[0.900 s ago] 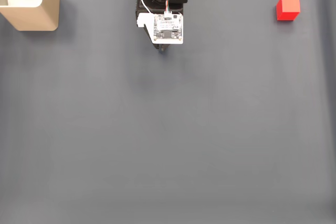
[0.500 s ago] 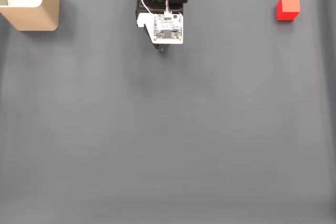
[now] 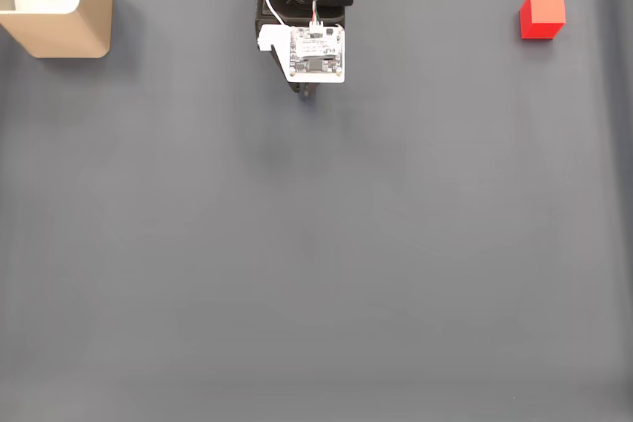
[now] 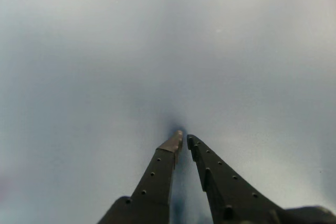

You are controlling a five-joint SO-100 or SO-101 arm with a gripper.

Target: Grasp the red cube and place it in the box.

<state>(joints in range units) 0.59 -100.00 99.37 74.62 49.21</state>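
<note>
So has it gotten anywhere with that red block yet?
Nothing looks done yet. The red cube sits untouched at the fixed view's top right, far from the box at top left. The gripper holds nothing, its fingers nearly together over bare mat. Reaching, grasping, carrying and dropping all remain.

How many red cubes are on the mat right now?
1. The small matte red cube sits near the top right corner of the grey mat in the fixed view, far from the tan cardboard box at top left.

Matt red cube, tan cardboard box, smooth matt grey mat, dark plastic hand.
</note>
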